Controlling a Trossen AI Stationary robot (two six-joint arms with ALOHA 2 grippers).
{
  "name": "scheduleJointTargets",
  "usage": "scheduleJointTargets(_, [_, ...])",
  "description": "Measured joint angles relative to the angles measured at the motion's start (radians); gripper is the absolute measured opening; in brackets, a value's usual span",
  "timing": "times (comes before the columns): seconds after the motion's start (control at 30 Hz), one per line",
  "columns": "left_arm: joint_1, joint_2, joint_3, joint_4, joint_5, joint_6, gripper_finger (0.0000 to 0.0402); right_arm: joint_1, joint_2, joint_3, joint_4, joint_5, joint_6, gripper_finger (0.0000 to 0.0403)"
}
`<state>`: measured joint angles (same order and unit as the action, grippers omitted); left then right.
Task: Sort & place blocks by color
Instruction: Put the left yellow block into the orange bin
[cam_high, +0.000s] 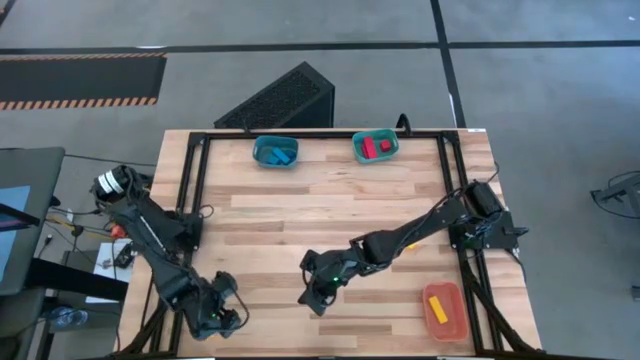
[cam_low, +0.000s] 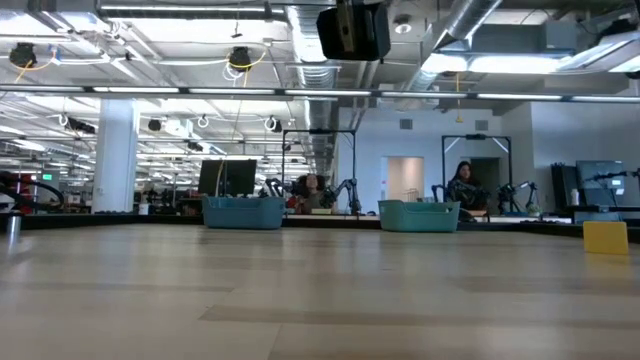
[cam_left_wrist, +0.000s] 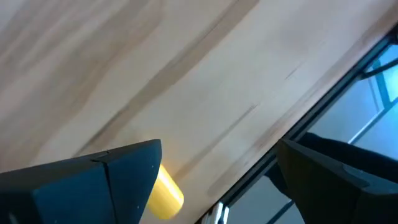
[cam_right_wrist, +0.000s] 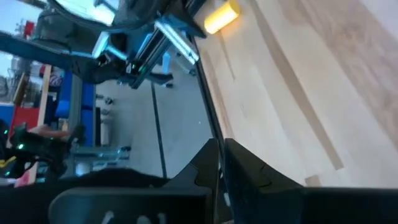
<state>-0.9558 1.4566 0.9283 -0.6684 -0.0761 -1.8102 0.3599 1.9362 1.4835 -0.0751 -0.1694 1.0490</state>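
The blocks are mostly sorted: blue blocks (cam_high: 279, 153) lie in the blue bin (cam_high: 258, 148) at the far edge of the bench (cam_high: 300, 215), red blocks (cam_high: 376, 147) sit in the teal bin (cam_high: 358, 152) just beside it, and a yellow block (cam_high: 438, 307) rests in the orange bin (cam_high: 452, 318) at the near right corner. One more small yellow cylinder-like block (cam_left_wrist: 165, 194) lies loose on the wood near the bench's near left edge — the left wrist view shows it just beside one of that arm's fingers (cam_left_wrist: 106, 180), not between them.

The left gripper (cam_high: 222, 312) hangs low over the near left corner, its jaws spread wide and holding nothing. The right gripper (cam_high: 316, 296) reaches from the right side to the near middle of the bench; its jaws are pressed together, empty, with the same loose yellow block visible farther off in its wrist view.

In the low view the two far bins stand side by side on the bench, with people seated in the room behind.
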Motion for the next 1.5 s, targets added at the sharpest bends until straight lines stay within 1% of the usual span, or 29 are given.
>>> scheduleJointTargets(0.1, [-0.056, 0.001, 0.000, -0.010, 0.008, -0.084, 0.0306, 0.007, 0.000, 0.000, 0.005, 0.034, -0.003, 0.0048])
scheduleJointTargets(0.27, [-0.141, 0.001, 0.000, -0.015, 0.074, -0.199, 0.0306, 0.013, 0.000, 0.000, 0.009, 0.043, -0.040, 0.0048])
scheduleJointTargets(0.43, [-0.176, 0.001, 0.001, -0.055, 0.051, -0.296, 0.0306, 0.012, 0.000, 0.000, 0.015, 0.043, -0.050, 0.0048])
scheduleJointTargets(0.53, [-0.176, 0.020, 0.002, -0.063, 0.038, -0.305, 0.0306, 0.013, 0.000, 0.000, 0.018, 0.044, -0.040, 0.0048])
scheduleJointTargets(0.63, [-0.175, 0.073, 0.000, -0.044, 0.039, -0.298, 0.0306, 0.021, 0.000, 0.000, 0.017, 0.057, -0.037, 0.0048])
scheduleJointTargets(0.83, [-0.162, 0.220, -0.002, -0.004, 0.110, -0.304, 0.0306, 0.045, 0.001, 0.000, 0.055, 0.069, -0.024, 0.0048])
scheduleJointTargets(0.93, [-0.152, 0.259, 0.000, 0.009, 0.133, -0.294, 0.0301, 0.065, 0.001, 0.000, 0.062, 0.087, -0.026, 0.0048])
scheduleJointTargets(1.0, [-0.152, 0.272, 0.005, 0.006, 0.130, -0.287, 0.0284, 0.079, 0.001, 0.000, 0.061, 0.109, -0.040, 0.0048])
scheduleJointTargets(1.07, [-0.148, 0.279, 0.012, -0.009, 0.121, -0.286, 0.0257, 0.092, 0.001, 0.000, 0.062, 0.133, -0.052, 0.0048])
scheduleJointTargets(1.23, [-0.144, 0.282, 0.029, -0.046, 0.063, -0.264, 0.0159, 0.115, 0.001, 0.000, 0.069, 0.229, -0.062, 0.0048])
scheduleJointTargets(1.33, [-0.138, 0.282, 0.028, -0.043, 0.014, -0.250, 0.0102, 0.139, -0.008, 0.000, 0.072, 0.284, -0.095, 0.0048])
scheduleJointTargets(1.4, [-0.135, 0.282, 0.028, -0.044, -0.008, -0.243, 0.0100, 0.156, -0.021, 0.000, 0.072, 0.307, -0.117, 0.0048])
scheduleJointTargets(1.5, [-0.135, 0.282, 0.028, -0.042, -0.025, -0.258, 0.0100, 0.176, -0.063, 0.000, 0.024, 0.329, -0.134, 0.0048])
